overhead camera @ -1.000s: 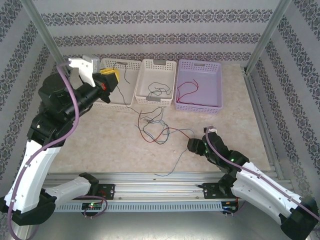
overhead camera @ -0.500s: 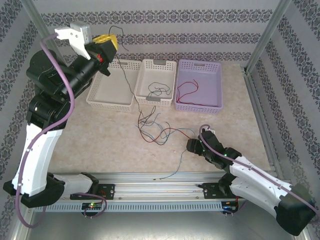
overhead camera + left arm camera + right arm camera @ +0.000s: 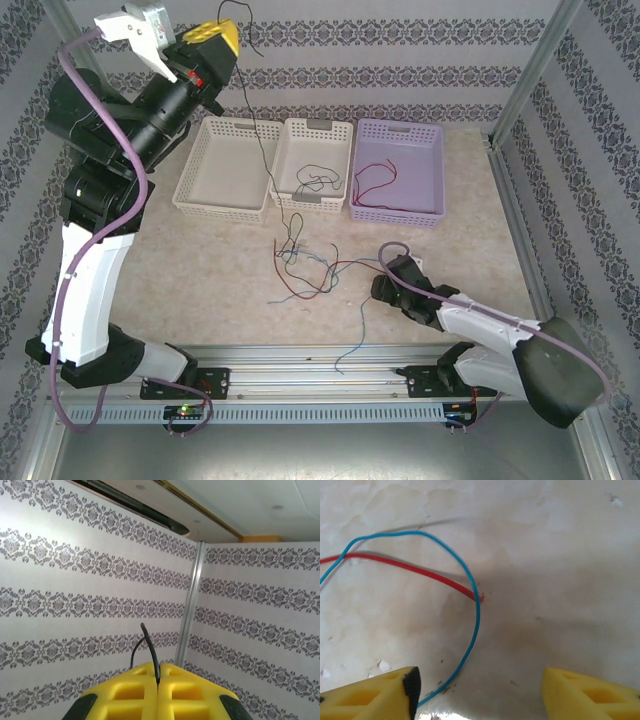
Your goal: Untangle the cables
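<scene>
Red, teal, black hair-thin floppy cables [image 3: 297,253]

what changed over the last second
The left end effector, shut on the black cable, lifted higher, drawing that cable up out of the tangle, which loosened. The right end effector stayed low and open beside the tangle while its arm settled lower. The three baskets did not move.
</scene>
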Robot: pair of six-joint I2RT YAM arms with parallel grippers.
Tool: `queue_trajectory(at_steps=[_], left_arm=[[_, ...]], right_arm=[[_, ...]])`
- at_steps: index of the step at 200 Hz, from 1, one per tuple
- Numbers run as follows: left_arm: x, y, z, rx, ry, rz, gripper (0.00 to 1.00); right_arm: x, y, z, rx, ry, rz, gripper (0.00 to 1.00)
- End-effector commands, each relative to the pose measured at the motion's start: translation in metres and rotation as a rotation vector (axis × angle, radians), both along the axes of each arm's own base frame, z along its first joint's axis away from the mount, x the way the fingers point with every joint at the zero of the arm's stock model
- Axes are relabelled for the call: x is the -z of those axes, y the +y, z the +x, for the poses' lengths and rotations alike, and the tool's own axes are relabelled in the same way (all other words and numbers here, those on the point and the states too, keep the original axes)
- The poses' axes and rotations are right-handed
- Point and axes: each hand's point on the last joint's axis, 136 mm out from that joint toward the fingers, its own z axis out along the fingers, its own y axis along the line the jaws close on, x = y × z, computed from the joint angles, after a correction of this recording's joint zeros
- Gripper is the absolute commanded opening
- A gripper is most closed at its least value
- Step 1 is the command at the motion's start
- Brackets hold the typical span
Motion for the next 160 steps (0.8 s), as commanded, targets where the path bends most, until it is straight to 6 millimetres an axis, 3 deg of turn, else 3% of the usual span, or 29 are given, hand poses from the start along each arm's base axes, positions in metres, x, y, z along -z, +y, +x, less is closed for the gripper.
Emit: queue_trajectory(at_steps=[1,31,56,85,98,136,160], left_arm=[[-0.017,0.002,-0.008,0.032,-0.051,-0.043,0.0],[-0.013,-0.002,-0.002,0.044,-0.039,-0.048,0.0],[-0.013,-0.007,-0.003,0.083,-0.032,-0.061,0.0],[-0.003,-0.015,0.0,0.131,-0.006,-0.082,0.0],[0.001,-0.013,0.002,0.12,-0.004,-0.083,0.0],[0.001,-0.008,-0.003,0.09,-0.01,-0.065,0.0],[0.0,-0.006,-0.003,0.078,-0.012,-0.064,0.0]], right_arm=[[-0.009,0.02,0.022,-0.03,-0.04,0.06,0.6],[-0.009,0.023,0.027,-0.029,-0.036,0.066,0.55],[-0.042,0.04,0.036,-0.099,-0.134,0.121,0.54],[-0.1,0.096,0.043,-0.326,-0.267,0.256,0.58],[-0.112,0.124,0.038,-0.446,-0.274,0.292,0.6],[-0.104,0.184,0.02,-0.676,-0.279,0.265,0.65],[-0.089,0.194,0.024,-0.677,-0.247,0.221,0.64]])
